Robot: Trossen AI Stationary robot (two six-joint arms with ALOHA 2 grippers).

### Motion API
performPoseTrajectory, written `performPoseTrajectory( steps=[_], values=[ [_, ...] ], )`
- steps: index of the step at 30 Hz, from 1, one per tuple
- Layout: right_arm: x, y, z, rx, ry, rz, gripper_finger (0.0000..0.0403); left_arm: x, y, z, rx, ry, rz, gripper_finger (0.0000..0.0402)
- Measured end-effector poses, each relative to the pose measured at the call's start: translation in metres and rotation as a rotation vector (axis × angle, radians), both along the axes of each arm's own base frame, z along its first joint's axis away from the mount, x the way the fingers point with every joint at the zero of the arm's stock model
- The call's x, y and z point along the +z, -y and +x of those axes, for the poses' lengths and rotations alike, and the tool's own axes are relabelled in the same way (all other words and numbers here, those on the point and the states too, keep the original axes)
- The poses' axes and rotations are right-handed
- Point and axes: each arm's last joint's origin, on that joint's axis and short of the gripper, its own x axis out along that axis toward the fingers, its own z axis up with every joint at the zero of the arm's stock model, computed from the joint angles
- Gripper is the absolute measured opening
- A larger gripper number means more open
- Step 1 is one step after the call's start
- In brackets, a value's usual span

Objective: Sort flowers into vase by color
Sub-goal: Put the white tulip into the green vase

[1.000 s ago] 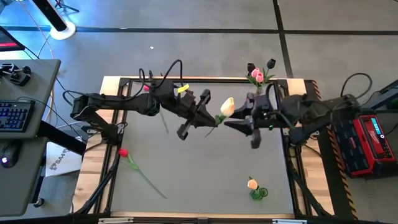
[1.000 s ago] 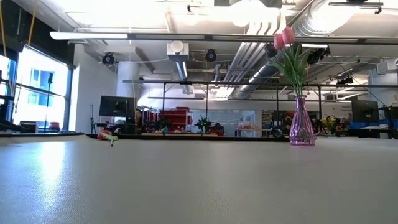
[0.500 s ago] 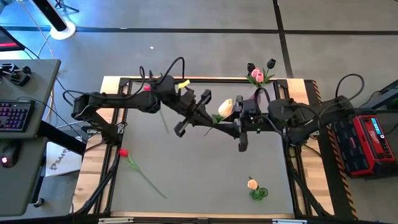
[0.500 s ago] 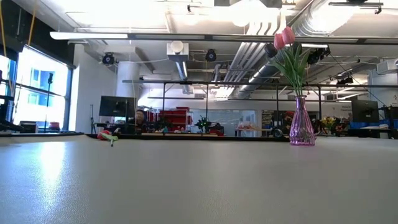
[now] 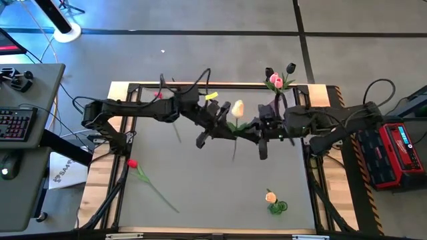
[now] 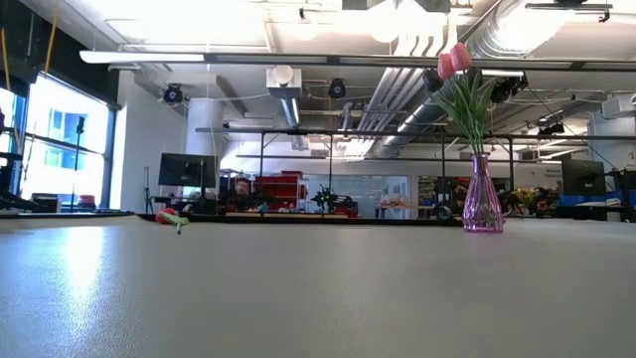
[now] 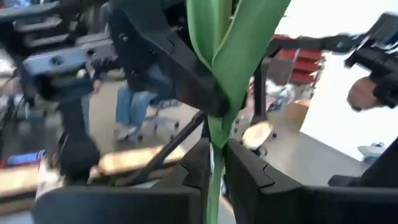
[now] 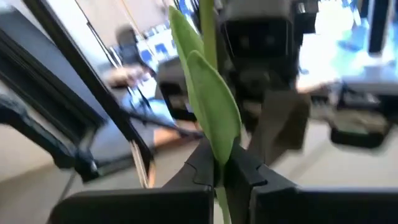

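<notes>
Seen from above, a cream tulip (image 5: 237, 108) is held in mid-air over the far middle of the table (image 5: 200, 193), its stem slanting down between the two arms. The left gripper (image 5: 215, 127) and the right gripper (image 5: 255, 133) are both brought to that stem, just beside each other. A pink vase (image 5: 279, 100) with pink and dark flowers is seen at the far right edge, a red tulip (image 5: 132, 163) lies near the left edge, and an orange flower (image 5: 270, 197) stands near the front right.

At table height, neither gripper is caught; only the vase (image 6: 482, 204) with its pink heads and the red tulip (image 6: 169, 216), lying far off, are shown.

Through the left wrist camera, the stem (image 7: 214, 174) is seen pinched between that arm's fingers (image 7: 245, 174), pressed together on it just below the leaves (image 7: 233, 50).

Through the right wrist camera, the same is shown: the fingers (image 8: 249, 171) are closed on the stem (image 8: 222, 193) under a leaf (image 8: 211, 106).

The tulip is judged light, thin and bendable, likely to swing at the head; the bare stem below the leaves is judged the safest place to be gripped, not the soft head.
</notes>
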Motion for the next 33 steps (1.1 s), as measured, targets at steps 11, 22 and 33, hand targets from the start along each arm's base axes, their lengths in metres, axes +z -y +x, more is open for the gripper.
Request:
performPoseTrajectory(
  steps=[11, 22, 33],
  values=[
    [0.004, 0.019, -0.101, -0.041, -0.243, 0.145, 0.0001, -0.041, -0.001, -0.007, 0.063, -0.374, 0.119, 0.0075],
    [0.007, -0.026, -0.140, 0.137, -0.232, 0.223, 0.0000, -0.061, -0.019, -0.011, 0.127, -0.423, 0.059, 0.0054],
    [-0.017, -0.102, -0.156, 0.029, -0.129, 0.005, 0.0000, -0.098, -0.035, -0.020, 0.178, -0.468, -0.026, 0.0051]
  ],
)
